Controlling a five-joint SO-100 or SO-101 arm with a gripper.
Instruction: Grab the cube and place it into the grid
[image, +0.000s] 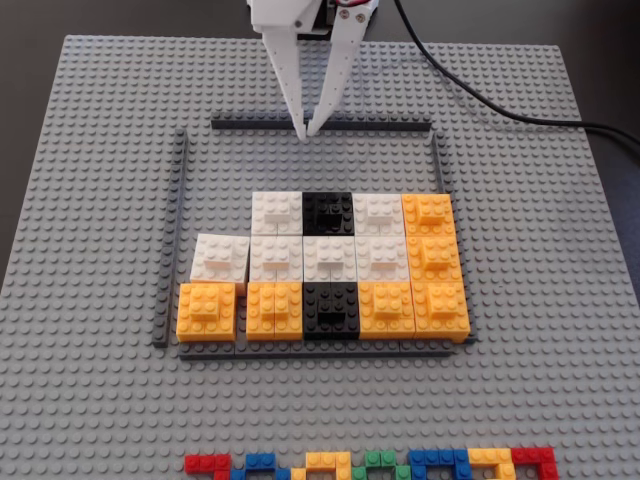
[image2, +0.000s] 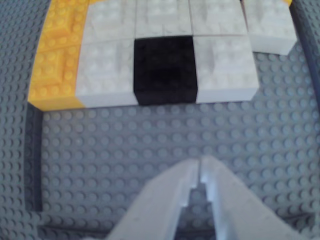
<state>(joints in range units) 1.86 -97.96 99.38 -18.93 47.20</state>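
My white gripper (image: 309, 132) hangs over the far dark bar (image: 380, 125) of the grid frame, fingertips together and empty; in the wrist view it (image2: 199, 165) shows shut above bare grey studs. Inside the frame lie white, black and orange cubes in rows: a black cube (image: 328, 210) in the far row, also in the wrist view (image2: 164, 70), white cubes (image: 277, 212) beside it, orange cubes (image: 430, 215) down the right side and along the near row (image: 207, 310). No loose cube shows outside the frame.
The grey studded baseplate (image: 90, 150) covers the table. Dark bars bound the grid at left (image: 172, 240), right (image: 438, 165) and front (image: 330, 348). A row of small coloured bricks (image: 370, 465) lies at the near edge. A black cable (image: 500, 110) runs off right.
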